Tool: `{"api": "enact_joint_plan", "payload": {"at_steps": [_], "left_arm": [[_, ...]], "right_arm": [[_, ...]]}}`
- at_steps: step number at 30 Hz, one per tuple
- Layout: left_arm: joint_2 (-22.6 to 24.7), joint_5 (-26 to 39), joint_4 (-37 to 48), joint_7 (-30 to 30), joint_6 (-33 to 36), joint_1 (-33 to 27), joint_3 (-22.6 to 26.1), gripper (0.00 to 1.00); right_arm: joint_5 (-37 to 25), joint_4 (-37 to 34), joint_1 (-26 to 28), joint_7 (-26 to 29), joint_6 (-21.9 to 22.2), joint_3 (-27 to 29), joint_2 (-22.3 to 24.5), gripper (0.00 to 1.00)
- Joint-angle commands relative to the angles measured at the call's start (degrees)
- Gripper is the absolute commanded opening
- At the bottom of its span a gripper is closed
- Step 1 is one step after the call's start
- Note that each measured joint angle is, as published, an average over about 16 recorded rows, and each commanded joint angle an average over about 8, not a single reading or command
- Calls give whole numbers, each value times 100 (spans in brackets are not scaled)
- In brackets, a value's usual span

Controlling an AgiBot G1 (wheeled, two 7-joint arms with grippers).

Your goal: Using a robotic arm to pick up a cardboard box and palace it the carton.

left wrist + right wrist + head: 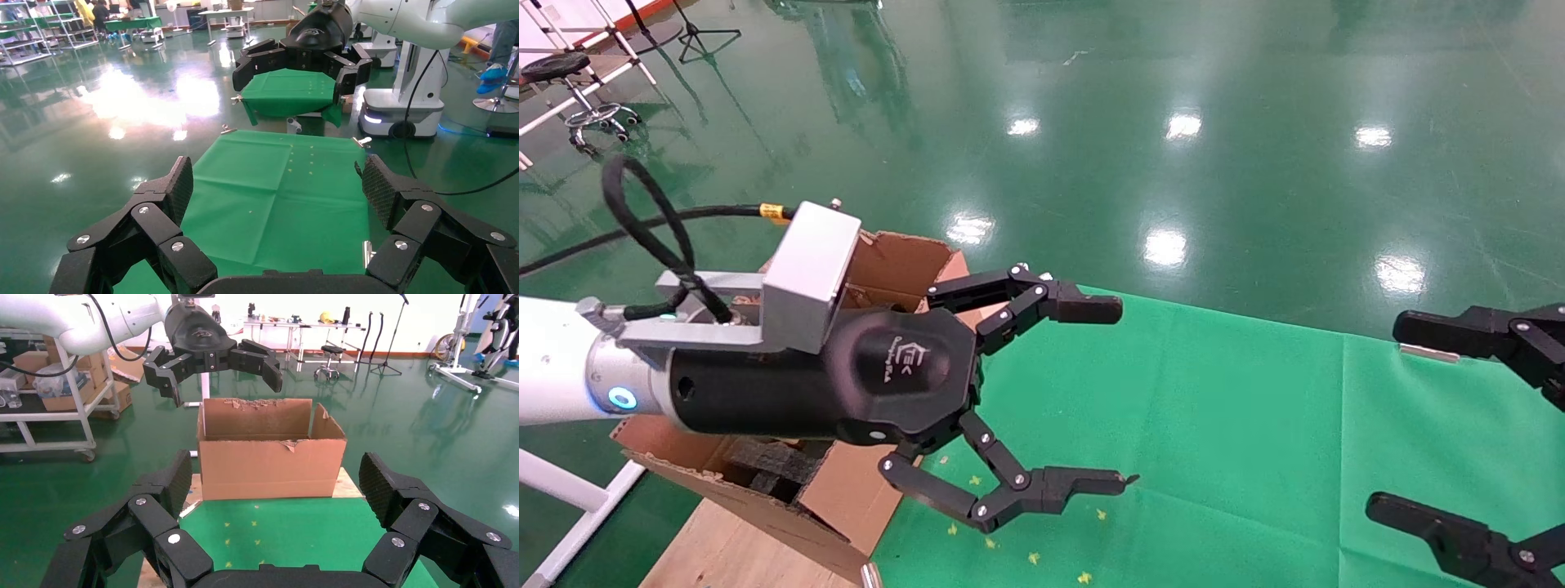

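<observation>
Bench: a green cloth (pixel 1214 425) covers it; along its left edge a bare wooden strip (pixel 723 547) shows. A few yellow specks dot the cloth and nothing else lies on it.
Carton: the carton (pixel 269 459) stands at the left end of the bench, top open, flaps ragged, with black foam (pixel 772 465) inside.
Left arm: the robotic arm (pixel 552 371) reaches in from the left, and the left gripper (pixel 1103 396) hangs just above and beside the carton, jaws spread wide and holding nothing.
Right arm: the right gripper (pixel 1406 420) waits at the bench's far right end, well apart from the carton, jaws also wide and empty.
Cardboard box: it appears in no view; whether it sits inside the carton cannot be told.
Step in hand: judging by the empty jaws beside the carton, either the placing is over or the pick has not begun.
Next move: locate the small box, then bring the open jaws over it before closing.
</observation>
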Motion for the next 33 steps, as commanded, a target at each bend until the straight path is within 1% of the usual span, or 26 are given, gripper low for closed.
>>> {"api": "enact_joint_plan", "payload": {"at_steps": [1, 33], "left_arm": [[1, 4, 2, -1, -1, -3, 1, 100], [1, 16, 12, -3, -4, -12, 8, 100]], "right_arm": [[0, 0, 0, 0, 0, 0, 0, 100], [0, 0, 0, 0, 0, 0, 0, 100]]}}
